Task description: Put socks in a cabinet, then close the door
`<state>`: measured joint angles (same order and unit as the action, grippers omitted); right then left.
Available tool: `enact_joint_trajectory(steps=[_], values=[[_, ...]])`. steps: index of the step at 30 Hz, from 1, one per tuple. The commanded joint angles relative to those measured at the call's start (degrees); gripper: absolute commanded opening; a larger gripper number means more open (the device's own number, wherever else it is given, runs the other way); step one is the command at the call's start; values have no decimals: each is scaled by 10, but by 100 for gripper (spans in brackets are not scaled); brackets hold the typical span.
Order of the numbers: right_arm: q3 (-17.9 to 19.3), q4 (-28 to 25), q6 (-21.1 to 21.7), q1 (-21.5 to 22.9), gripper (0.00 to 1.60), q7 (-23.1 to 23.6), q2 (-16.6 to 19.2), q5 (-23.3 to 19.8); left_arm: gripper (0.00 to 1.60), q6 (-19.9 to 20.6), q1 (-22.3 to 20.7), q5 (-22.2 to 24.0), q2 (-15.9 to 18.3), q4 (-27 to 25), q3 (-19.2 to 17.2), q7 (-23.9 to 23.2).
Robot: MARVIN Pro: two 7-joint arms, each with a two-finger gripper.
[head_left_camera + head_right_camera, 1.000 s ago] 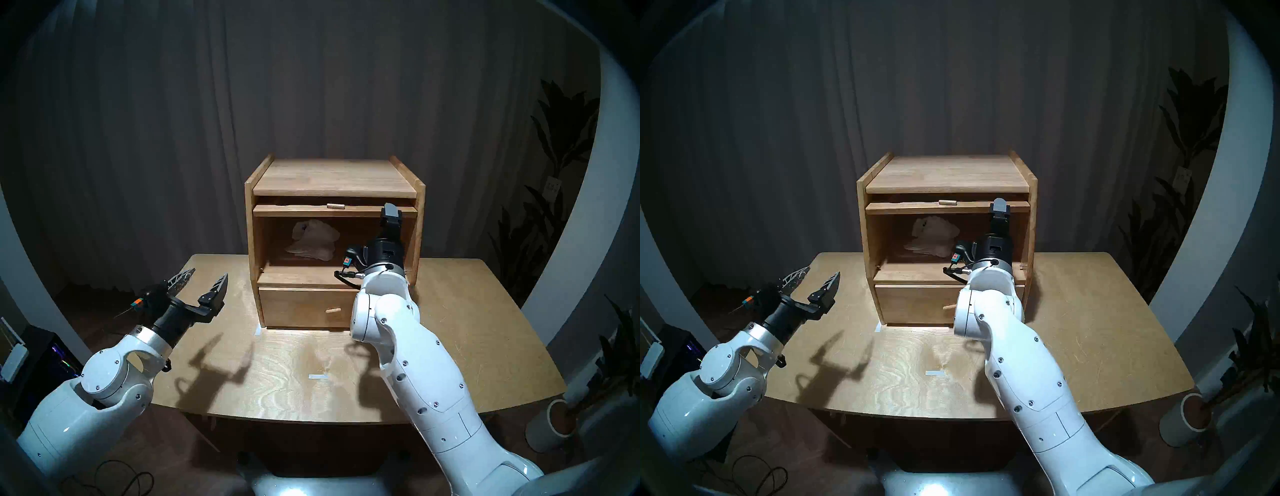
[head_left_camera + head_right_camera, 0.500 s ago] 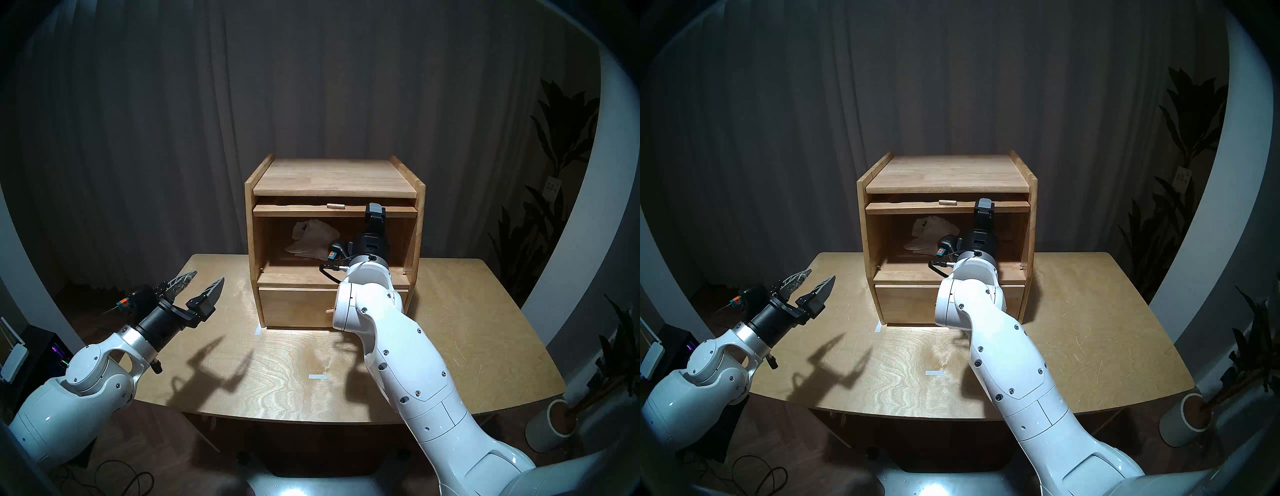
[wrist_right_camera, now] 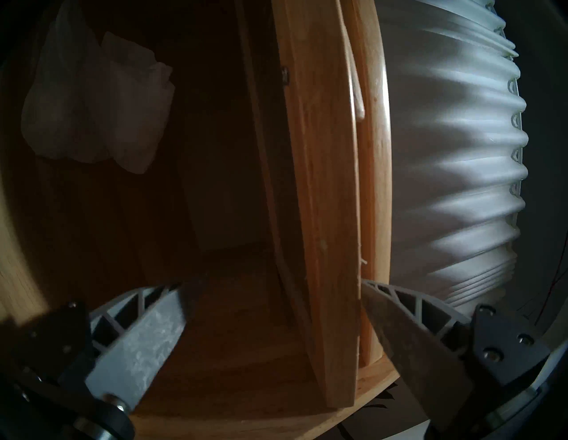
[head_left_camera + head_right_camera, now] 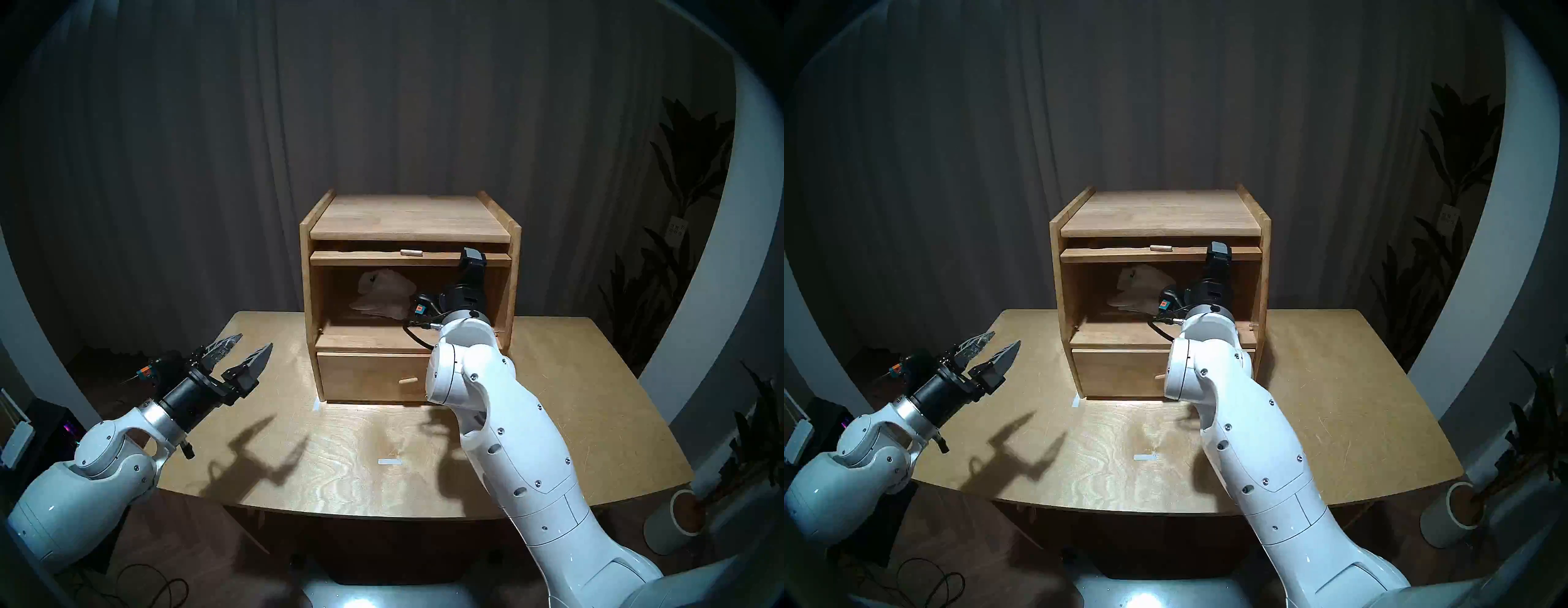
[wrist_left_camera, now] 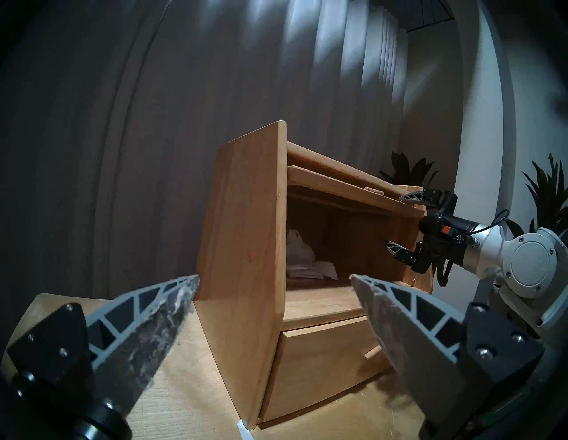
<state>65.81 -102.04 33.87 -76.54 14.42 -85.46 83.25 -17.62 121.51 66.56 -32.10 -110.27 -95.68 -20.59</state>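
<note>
A: What fills the top half of the head view?

B: A dark pleated curtain (image 4: 382,106), hanging across the whole background.

A: And the middle?

B: A light wooden table (image 4: 594,382), with 2 small strips of white tape: 1 (image 4: 389,461) at lower centre, 1 (image 4: 316,404) a little up and to the left.

A: The right edge?

B: Dark leafy plants (image 4: 679,178), and at lower right a white cylindrical pot (image 4: 666,530).

A: Lower left?

B: A black cable (image 4: 161,588) looped on the floor, and a dark box (image 4: 63,429) with small coloured lights.

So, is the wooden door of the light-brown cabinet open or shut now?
Open: the wooden door lies flat under the cabinet top, and the white socks show inside.
</note>
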Motion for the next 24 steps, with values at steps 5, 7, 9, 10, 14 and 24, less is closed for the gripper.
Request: enact_joint_trajectory(steps=[5, 7, 9, 10, 14, 24], values=[[-4, 45, -75, 70, 160, -49, -11, -43, 160, -3, -4, 3, 3, -4, -8, -6], [-9, 60, -82, 79, 160, -53, -13, -41, 160, -3, -4, 3, 4, -4, -8, -6], [-13, 74, -87, 83, 160, -59, -16, -43, 160, -4, -4, 4, 4, -4, -9, -7], [-16, 83, -84, 82, 160, -66, -16, -38, 160, -4, -3, 4, 4, -4, -9, -7], [-20, 88, -80, 75, 160, -84, -12, -30, 160, -4, -3, 4, 5, -4, -9, -7], [-50, 11, -77, -10, 160, -148, 10, -19, 160, -4, -4, 6, 6, -3, -8, -8]])
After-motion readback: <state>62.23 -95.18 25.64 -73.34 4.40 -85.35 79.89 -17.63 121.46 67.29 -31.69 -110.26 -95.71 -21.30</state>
